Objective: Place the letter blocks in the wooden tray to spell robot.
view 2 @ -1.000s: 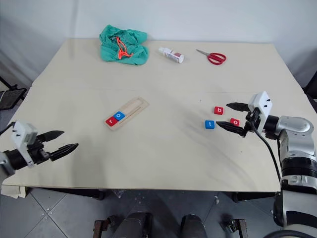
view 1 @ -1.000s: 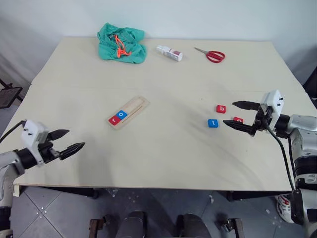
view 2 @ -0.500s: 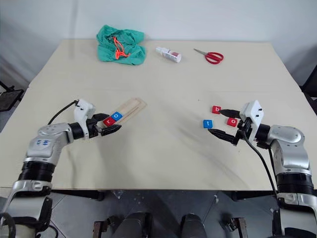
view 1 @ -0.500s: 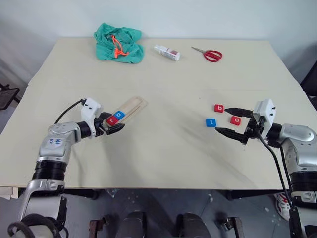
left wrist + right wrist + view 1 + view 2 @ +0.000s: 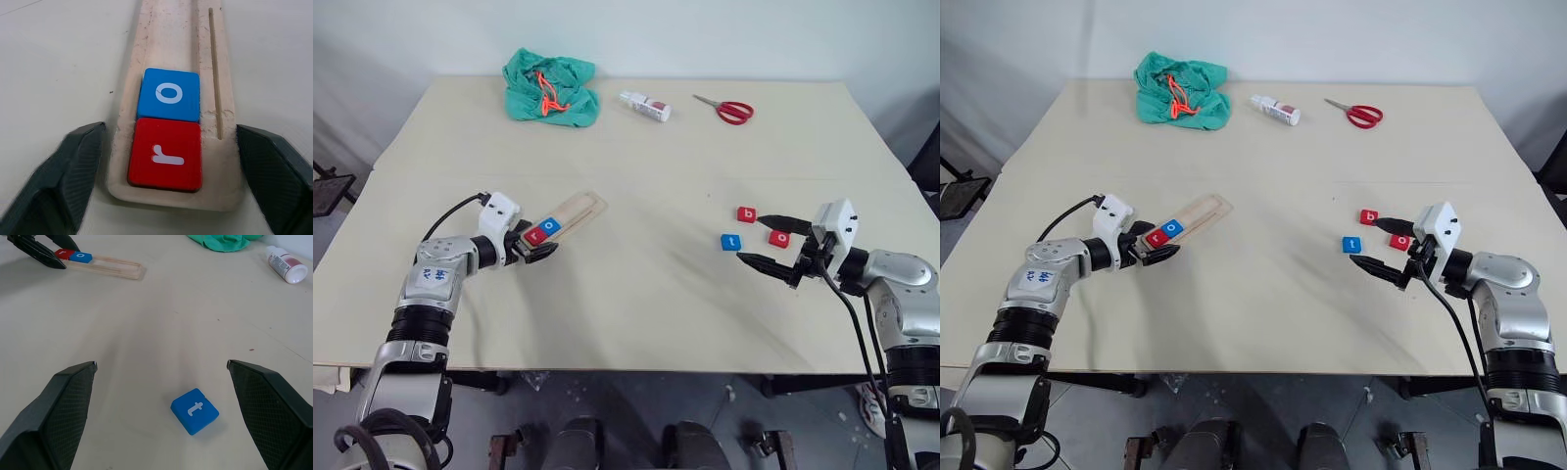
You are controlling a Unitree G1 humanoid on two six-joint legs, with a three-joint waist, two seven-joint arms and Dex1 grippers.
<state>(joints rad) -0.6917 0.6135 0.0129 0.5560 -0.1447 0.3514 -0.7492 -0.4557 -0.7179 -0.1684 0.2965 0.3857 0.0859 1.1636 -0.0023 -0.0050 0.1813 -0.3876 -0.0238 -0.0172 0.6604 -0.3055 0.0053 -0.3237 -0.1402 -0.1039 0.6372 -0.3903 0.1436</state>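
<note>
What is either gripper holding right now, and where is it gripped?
Nothing. The left gripper stands open astride the tray end; the right gripper is open over the t block.

Red block (image 5: 165, 154): white "r". Blue block (image 5: 169, 94) touching it in the wooden tray (image 5: 215, 73): "o". Loose blue block (image 5: 194, 411) on the surface: "t". Red block (image 5: 747, 214): "b". Red block (image 5: 780, 238): "o".

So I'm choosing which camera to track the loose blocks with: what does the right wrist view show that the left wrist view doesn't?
Right wrist only: the loose blue t block, the white bottle and the green cloth.
Left wrist only: the thin slot along the wooden tray.
Both: that tray holding the red r block and the blue o block, and bare tabletop.
</note>
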